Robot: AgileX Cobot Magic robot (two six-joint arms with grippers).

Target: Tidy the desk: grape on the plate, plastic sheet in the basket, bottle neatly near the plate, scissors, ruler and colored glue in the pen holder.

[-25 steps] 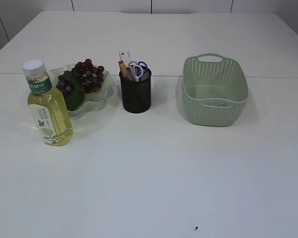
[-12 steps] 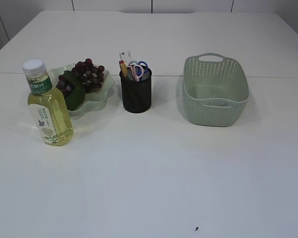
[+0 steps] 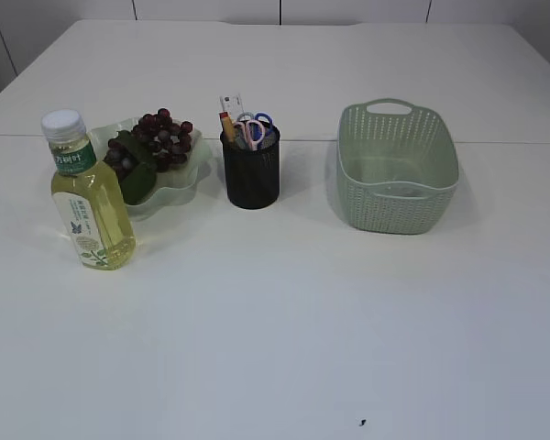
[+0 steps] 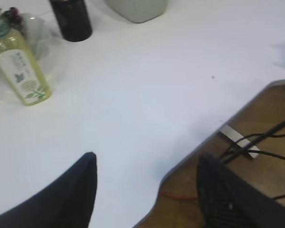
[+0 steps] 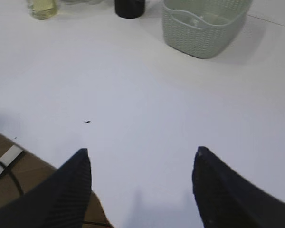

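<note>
Seen from outside, the black pen holder (image 3: 250, 172) stands mid-table with the scissors (image 3: 254, 127), ruler (image 3: 230, 102) and colored glue (image 3: 226, 123) poking out of it; left of it the plate (image 3: 179, 181) carries the grape (image 3: 156, 139), the bottle (image 3: 89, 197) stands upright just in front of that plate, and the green basket (image 3: 397, 169) sits well to the holder's right — whether the plastic sheet lies inside it cannot be told. Through the left wrist camera the left gripper (image 4: 147, 190) hangs with jaws spread wide and empty at the table's (image 4: 133, 104) near edge, well apart from the holder. Through the right wrist camera the right gripper (image 5: 141, 183) is likewise wide open, holding nothing — also well short of the holder.
</note>
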